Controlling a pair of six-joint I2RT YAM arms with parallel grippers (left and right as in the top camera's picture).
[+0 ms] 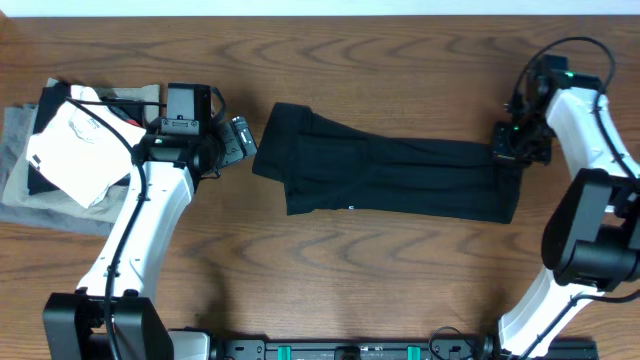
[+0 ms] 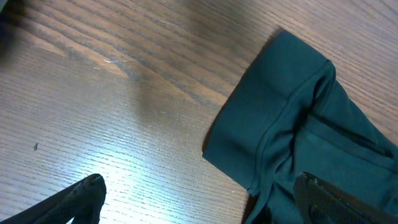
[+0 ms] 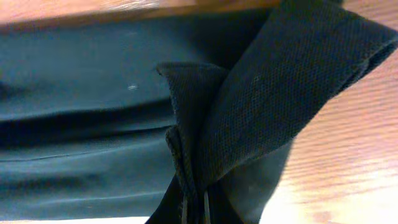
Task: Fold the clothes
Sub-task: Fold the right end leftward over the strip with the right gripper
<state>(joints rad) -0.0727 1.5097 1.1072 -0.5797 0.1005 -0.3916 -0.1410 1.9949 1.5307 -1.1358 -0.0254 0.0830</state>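
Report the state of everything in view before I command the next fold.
Black garment: spread lengthwise on the table, not yet folded, right end bunched.
Left end effector: open, gripping nothing, at the garment's left end.
Right end effector: shut on the garment's right edge.
Clothes pile: folded and stacked at the left, white piece on top.

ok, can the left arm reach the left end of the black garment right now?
Probably yes: the left gripper sits open beside the left end of the black garment, nothing between them.
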